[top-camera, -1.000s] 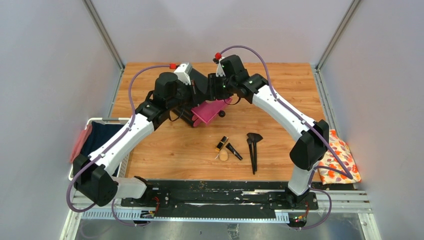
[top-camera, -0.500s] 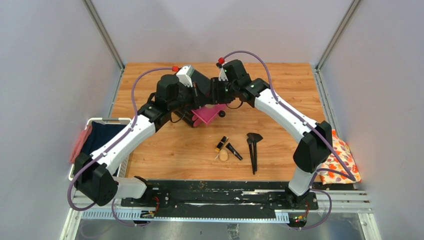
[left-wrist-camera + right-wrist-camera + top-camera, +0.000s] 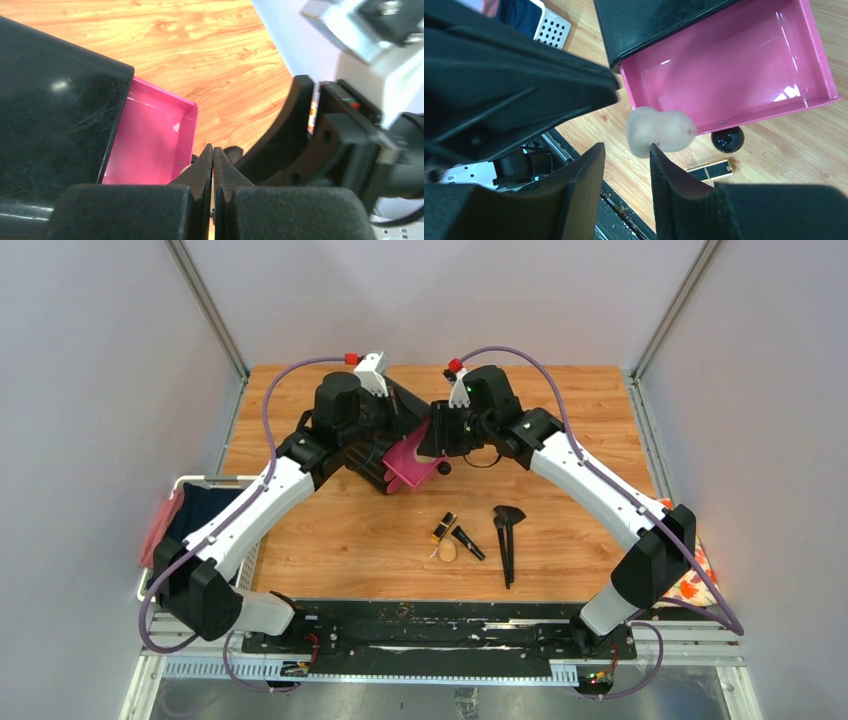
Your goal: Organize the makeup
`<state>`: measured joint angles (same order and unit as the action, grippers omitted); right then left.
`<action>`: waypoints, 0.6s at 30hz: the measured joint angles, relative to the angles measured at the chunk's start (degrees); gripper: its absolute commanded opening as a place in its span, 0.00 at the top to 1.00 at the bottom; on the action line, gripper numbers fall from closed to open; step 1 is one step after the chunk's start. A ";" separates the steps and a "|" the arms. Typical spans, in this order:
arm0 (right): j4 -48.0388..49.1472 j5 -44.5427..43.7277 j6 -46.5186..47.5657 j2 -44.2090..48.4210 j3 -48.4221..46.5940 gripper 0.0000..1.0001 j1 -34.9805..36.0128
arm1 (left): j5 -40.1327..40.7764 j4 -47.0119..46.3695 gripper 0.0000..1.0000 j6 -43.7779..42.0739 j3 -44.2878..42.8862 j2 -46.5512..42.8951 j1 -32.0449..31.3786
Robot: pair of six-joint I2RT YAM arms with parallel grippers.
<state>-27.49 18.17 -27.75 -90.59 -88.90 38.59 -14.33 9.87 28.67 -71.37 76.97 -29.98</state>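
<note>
R fingers (image 3: 584,190) stand spread apart above the front edge of the pink drawer (image 3: 744,65), w/ a beige sponge (image 3: 661,131) right at one fingertip. Bare wood shows btwn the sponge & the other finger, so it's not pinched from both sides; can't tell if it actually touches the tip. The drawer is pulled out of the black box (image 3: 649,20), w/ a round black knob (image 3: 727,139) on its front. L fingers (image 3: 200,175) are clenched tip to tip, nothing seen btwn them, just beside the drawer's corner & close to the R arm. Other makeup lies on the surface (image 3: 330,530) nearer the arm bases: black-and-gold case (image 3: 443,529), second sponge (image 3: 448,552) just beside it, short black tube (image 3: 467,542) alongside, long-handled brushes (image 3: 507,545) a bit further R. White basket (image 3: 205,483) w/ dark cloth sits at the L edge, floral cloth (image 3: 690,585) at the R edge.
</note>
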 measured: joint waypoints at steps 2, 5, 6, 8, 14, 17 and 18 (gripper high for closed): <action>0.37 0.42 -0.04 0.63 0.39 0.58 0.00 | -0.07 -0.31 1.00 0.02 -0.13 1.33 0.00; 0.90 0.96 -0.26 0.96 0.50 0.58 0.00 | -0.72 -0.70 1.00 0.07 -0.13 3.89 0.00; 1.01 1.05 -0.35 0.98 0.50 0.58 0.00 | -0.98 -0.81 1.00 0.09 -0.13 4.74 0.00; 1.07 1.31 -0.50 1.09 0.50 0.58 0.00 | -1.53 -0.83 1.00 0.22 -0.13 6.43 0.00; 1.46 1.84 -0.59 1.07 0.50 0.58 0.00 | -3.93 -2.21 1.00 0.83 -0.13 8.74 -0.02; 1.49 2.16 -0.59 0.72 0.46 0.59 0.00 | -5.01 -3.02 1.00 1.18 -0.13 8.76 0.00; 1.46 2.25 -0.57 0.52 0.42 0.59 0.00 | -5.14 -3.30 1.00 1.27 -0.13 8.74 0.00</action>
<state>-26.02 20.43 -28.32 -90.06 -88.49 38.59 -19.46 6.57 29.93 -71.50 85.71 -29.98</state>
